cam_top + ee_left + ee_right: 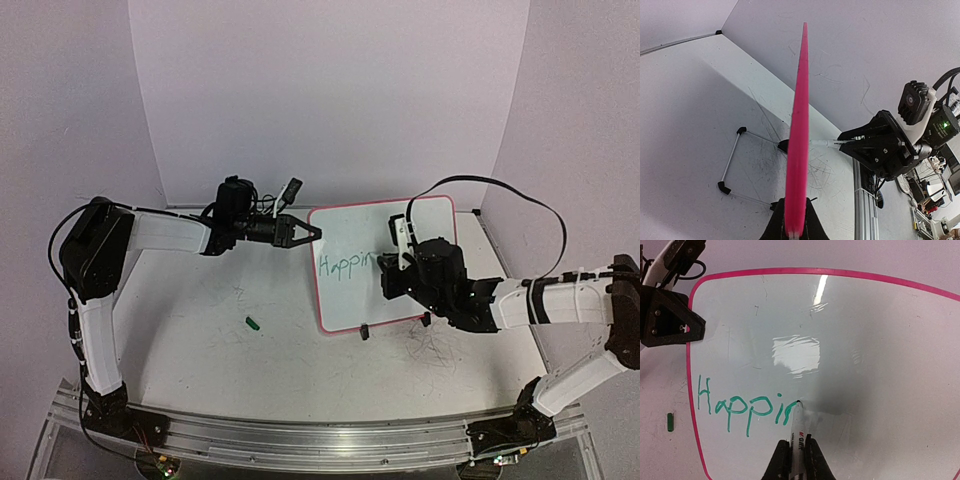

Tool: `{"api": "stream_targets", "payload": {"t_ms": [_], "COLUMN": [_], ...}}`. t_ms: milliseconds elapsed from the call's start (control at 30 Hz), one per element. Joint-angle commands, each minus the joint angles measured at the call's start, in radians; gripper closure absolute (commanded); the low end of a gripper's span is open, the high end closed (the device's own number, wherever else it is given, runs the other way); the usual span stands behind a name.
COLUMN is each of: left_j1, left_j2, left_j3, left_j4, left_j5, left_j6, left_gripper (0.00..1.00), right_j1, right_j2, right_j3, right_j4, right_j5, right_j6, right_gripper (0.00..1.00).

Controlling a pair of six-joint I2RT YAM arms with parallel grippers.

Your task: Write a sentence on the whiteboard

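Observation:
The whiteboard (355,300) stands tilted on the table, white with a pink rim (799,125). My left gripper (312,232) is shut on its upper left edge; in the left wrist view the rim runs up edge-on from between my left gripper's (796,215) black fingers. The sentence (747,410) reads "Happin" in green, with the last letter only partly formed. My right gripper (796,445) is shut on a white marker (798,432). The marker's tip touches the board at the end of the lettering. In the top view the right gripper (400,262) is in front of the board's middle.
A small green marker cap (253,323) lies on the table left of the board. Two black clip feet (365,332) hold the board's lower edge, and a wire stand (732,160) props it from behind. Grey scribbles mark the tabletop (430,350). White walls close off the back.

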Motion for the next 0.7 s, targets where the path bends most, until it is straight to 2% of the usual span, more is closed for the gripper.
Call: {"api": "stream_targets", "payload": {"t_ms": [0,667], "left_j1": [-0.035,-0.035], "left_j2": [-0.009,-0.008], "left_j3": [-0.004,-0.002], "left_j4": [-0.027,-0.027], "left_j5": [0.000,0.001], "left_j6": [0.022,0.021], "left_gripper": [1.00,1.00], "right_j1": [-0.004,0.001], "right_j2": [-0.013,-0.060], "right_j3": [0.018,-0.046], "right_j4": [-0.015,-0.082], "right_j5": [0.058,-0.029], "right_j6": [0.013,0.058], "right_gripper": [1.00,1.00]}}
